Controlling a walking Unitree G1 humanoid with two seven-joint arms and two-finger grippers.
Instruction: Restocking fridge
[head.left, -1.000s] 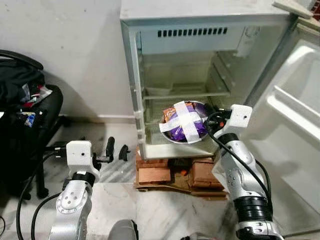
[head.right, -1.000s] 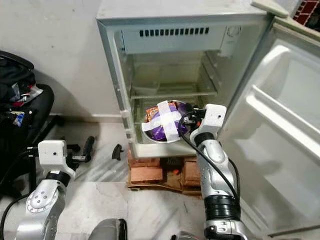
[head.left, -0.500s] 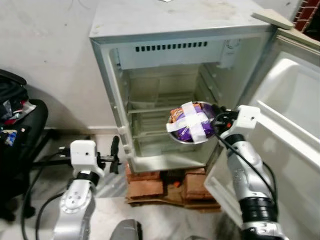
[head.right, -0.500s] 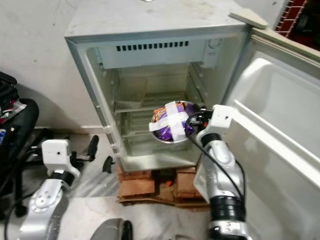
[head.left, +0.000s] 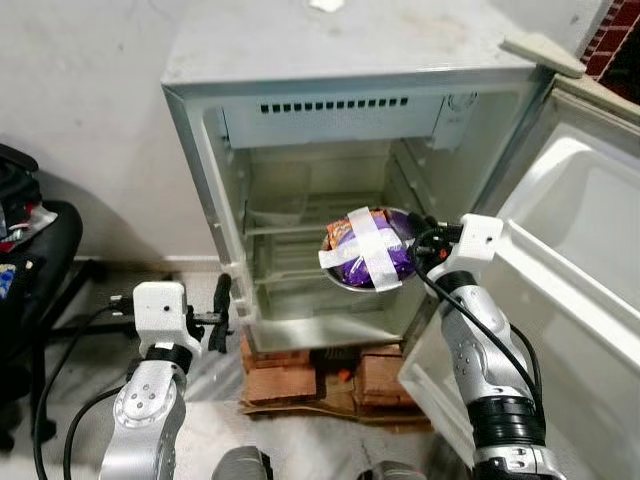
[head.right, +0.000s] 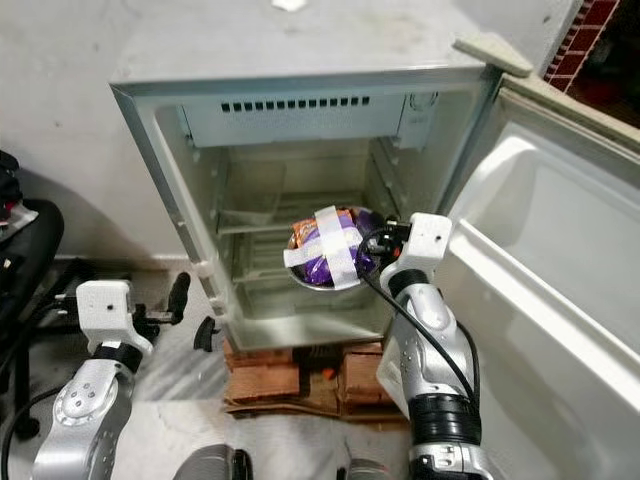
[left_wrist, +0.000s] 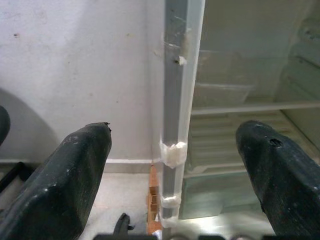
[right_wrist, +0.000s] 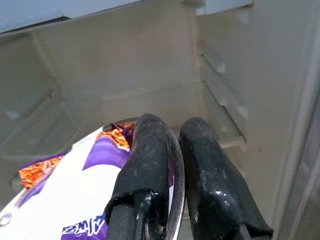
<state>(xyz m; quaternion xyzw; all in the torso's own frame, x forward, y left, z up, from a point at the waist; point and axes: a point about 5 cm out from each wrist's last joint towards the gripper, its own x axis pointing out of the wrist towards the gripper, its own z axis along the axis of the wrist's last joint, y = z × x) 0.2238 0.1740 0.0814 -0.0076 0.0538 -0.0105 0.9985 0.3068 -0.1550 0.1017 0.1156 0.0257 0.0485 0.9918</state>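
While its door (head.left: 590, 290) hung wide open toward three o'clock, the small white fridge (head.left: 340, 60) stood at twelve o'clock on a stack of red bricks (head.left: 315, 362), its inner shelves bare and pale. At nine o'clock a black chair (head.left: 35, 260) sat against the wall.

Reaching up from five o'clock, the right arm held its right gripper (head.left: 418, 240) at the mouth of the fridge, just in front of the middle shelf (head.left: 285, 228). Its two black fingers (right_wrist: 150, 165) were pressed close together, pinching the rim of a steel bowl (right_wrist: 176, 170). That bowl hung at the gripper's nine o'clock side, at the fridge's opening, and carried a purple snack packet (head.left: 365, 262) strapped down by a cross of white tape (head.left: 368, 250).

Down at seven o'clock, the left gripper (left_wrist: 175, 170) hovered beside the fridge's left front edge (left_wrist: 177, 125), its fingers (left_wrist: 70, 175) spread wide apart and holding nothing, one to each side of that edge in the wrist view.
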